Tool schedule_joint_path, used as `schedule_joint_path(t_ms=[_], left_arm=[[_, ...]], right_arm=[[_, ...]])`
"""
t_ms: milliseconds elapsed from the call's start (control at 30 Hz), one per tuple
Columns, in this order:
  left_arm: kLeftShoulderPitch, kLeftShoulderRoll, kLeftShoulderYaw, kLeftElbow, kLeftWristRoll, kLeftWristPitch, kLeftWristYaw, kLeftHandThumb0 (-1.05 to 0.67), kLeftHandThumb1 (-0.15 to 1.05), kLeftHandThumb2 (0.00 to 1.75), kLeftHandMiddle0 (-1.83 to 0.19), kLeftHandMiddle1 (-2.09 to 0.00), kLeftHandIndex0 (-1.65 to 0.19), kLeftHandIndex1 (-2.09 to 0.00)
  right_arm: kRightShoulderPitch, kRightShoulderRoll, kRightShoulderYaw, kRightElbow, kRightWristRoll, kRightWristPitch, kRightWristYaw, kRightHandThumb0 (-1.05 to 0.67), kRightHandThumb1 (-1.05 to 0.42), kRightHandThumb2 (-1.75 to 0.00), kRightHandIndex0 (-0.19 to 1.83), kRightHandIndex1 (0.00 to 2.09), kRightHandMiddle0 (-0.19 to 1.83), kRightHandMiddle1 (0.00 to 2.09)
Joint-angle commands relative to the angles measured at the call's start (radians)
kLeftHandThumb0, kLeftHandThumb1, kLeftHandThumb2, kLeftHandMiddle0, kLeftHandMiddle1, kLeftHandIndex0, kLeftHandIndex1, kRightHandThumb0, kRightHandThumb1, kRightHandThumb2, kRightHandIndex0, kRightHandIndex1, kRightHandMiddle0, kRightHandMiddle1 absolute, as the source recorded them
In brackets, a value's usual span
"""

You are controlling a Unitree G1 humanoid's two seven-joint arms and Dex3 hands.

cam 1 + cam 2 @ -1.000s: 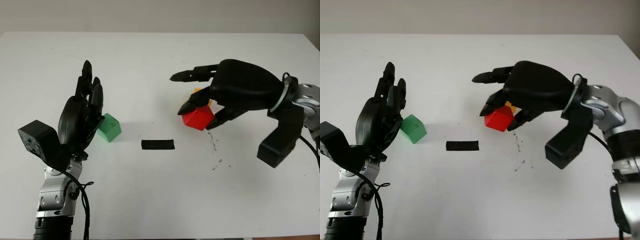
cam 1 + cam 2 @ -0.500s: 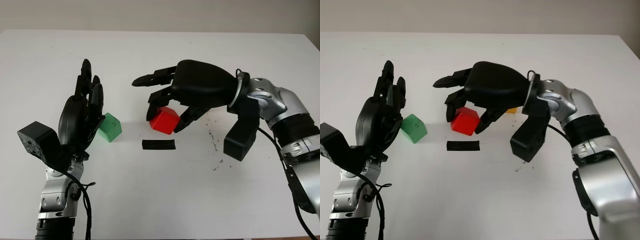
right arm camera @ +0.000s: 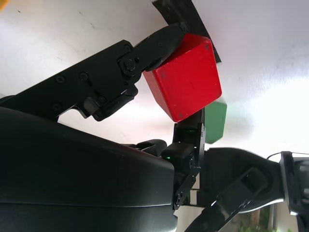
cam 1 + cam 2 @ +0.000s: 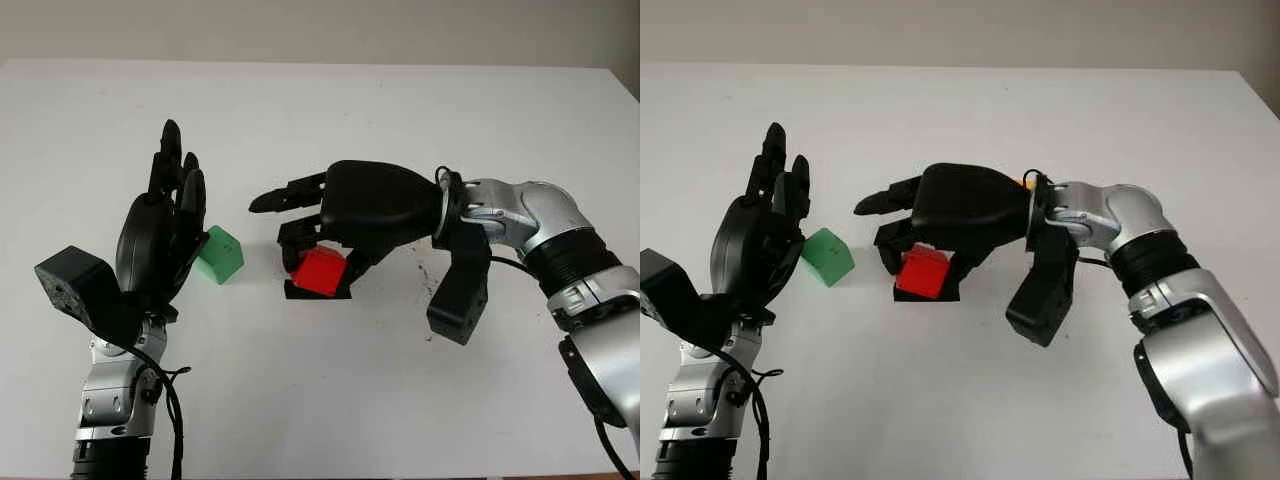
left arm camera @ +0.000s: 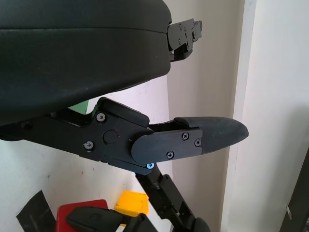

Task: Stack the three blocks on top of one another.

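Observation:
My right hand [image 4: 315,255] is shut on the red block [image 4: 319,271], holding it right over the black tape mark [image 4: 345,292] near the table's middle; whether the block touches the table I cannot tell. The right wrist view shows the red block [image 3: 186,77] pinched between black fingers. The green block [image 4: 219,254] sits on the table to the left, just beside my left hand [image 4: 172,200], which stands upright and open next to it. The yellow block [image 4: 1025,182] peeks out behind my right wrist, mostly hidden; it also appears as the yellow block [image 5: 131,203] in the left wrist view.
The white table [image 4: 330,400] stretches widely in front of and behind the hands. Small dark specks [image 4: 428,282] lie on it right of the tape, under my right forearm.
My right hand has carried the red block leftward and down, from beside the yellow block to over the black tape mark. The left hand and green block have stayed put.

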Motion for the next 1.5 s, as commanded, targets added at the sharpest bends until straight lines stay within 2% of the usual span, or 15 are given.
schedule_joint_path(t_ms=[0, 267, 633, 1233, 1467], left_arm=[[0.004, 0.002, 0.003, -0.010, 0.000, -0.009, 0.001, -0.75, 1.05, 0.55, 0.19, 0.00, 0.19, 0.00], [0.003, 0.002, -0.001, -0.012, 0.008, -0.007, 0.007, -0.75, 1.05, 0.55, 0.19, 0.00, 0.19, 0.00], [0.003, -0.005, -0.003, -0.003, 0.009, -0.018, 0.010, -0.75, 1.05, 0.54, 0.19, 0.00, 0.19, 0.00], [0.012, -0.004, -0.003, -0.008, 0.008, -0.018, 0.008, -0.75, 1.05, 0.55, 0.19, 0.00, 0.19, 0.00], [0.014, -0.003, -0.002, -0.008, 0.011, -0.022, 0.007, -0.75, 1.05, 0.55, 0.19, 0.00, 0.19, 0.00]], right_arm=[[-0.038, -0.014, 0.020, -0.027, -0.037, 0.005, -0.042, -0.41, -0.87, -0.05, 0.40, 0.04, 0.56, 1.35], [-0.066, -0.048, 0.120, -0.073, -0.226, 0.060, -0.242, -0.47, -0.88, -0.06, 0.39, 0.04, 0.59, 1.40], [-0.083, -0.054, 0.192, -0.059, -0.257, 0.083, -0.336, -0.46, -0.89, -0.05, 0.41, 0.06, 0.57, 1.43], [-0.061, -0.053, 0.211, -0.066, -0.195, 0.088, -0.267, -0.44, -0.88, -0.05, 0.37, 0.04, 0.53, 1.46], [-0.051, -0.049, 0.208, -0.041, -0.159, 0.080, -0.248, -0.42, -0.88, -0.05, 0.33, 0.04, 0.36, 1.26]])
